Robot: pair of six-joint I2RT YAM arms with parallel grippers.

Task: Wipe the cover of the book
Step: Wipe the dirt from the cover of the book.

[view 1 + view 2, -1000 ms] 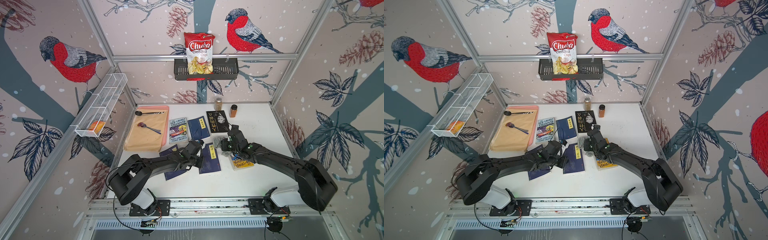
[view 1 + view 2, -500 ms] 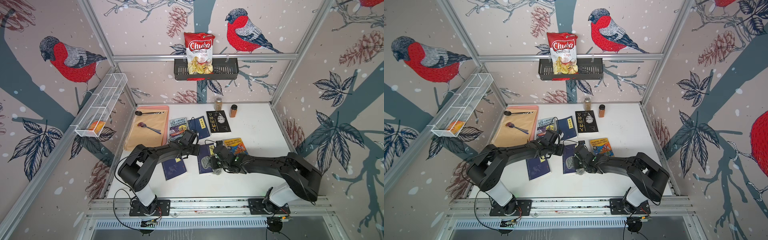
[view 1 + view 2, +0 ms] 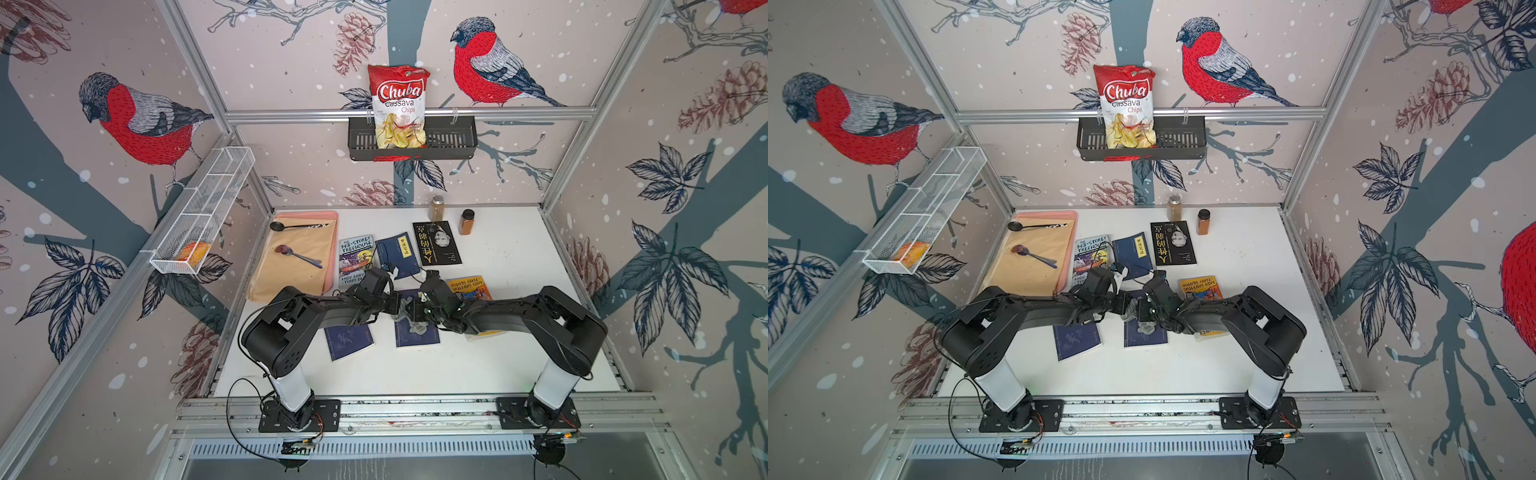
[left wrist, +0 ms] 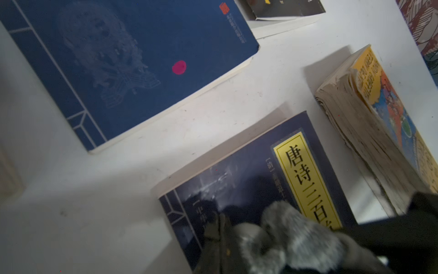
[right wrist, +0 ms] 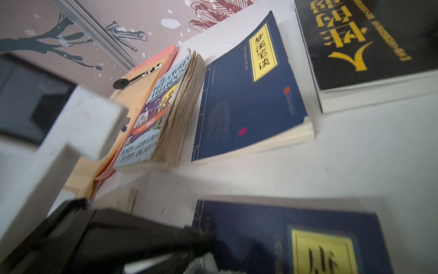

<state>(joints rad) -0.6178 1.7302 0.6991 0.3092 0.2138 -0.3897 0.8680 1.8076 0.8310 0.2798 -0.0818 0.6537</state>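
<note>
1. Two top views both show the book [image 3: 424, 338] lying flat near the middle of the white table [image 3: 519, 257], its dark blue cover partly hidden under the arms. A second blue book [image 3: 349, 340] lies just beside it.
2. In both top views the left gripper [image 3: 395, 305] and right gripper [image 3: 410, 313] meet above the book's far half. The right one pinches a grey cloth [image 3: 415, 328] bunched on the cover, and the left one is pressed together, holding nothing.
3. In a top view the red bag [image 3: 1127, 104] in the black basket [image 3: 1183, 141] reads "Chuba Cassava Chips". A paperback [image 3: 1090, 255] reads "143-Storey Treehouse".
4. Left wrist view: the book [image 4: 237, 170] is navy with faint pale line art and a yellow strip printed 唐诗三百. Closed fingers [image 4: 218, 234] sit over the cover against the cloth [image 4: 291, 234]. A worn yellow paperback [image 4: 369, 132] lies just beside the book.
5. Right wrist view: the book [image 5: 248, 237] is blurred, its strip showing 唐. Beyond it the paperback [image 5: 151, 113] reads "Andy Griffiths, Terry Denton". A third blue book [image 5: 248, 106] reads 梦溪笔谈, and a black book [image 5: 367, 42] carries gold characters.
</note>
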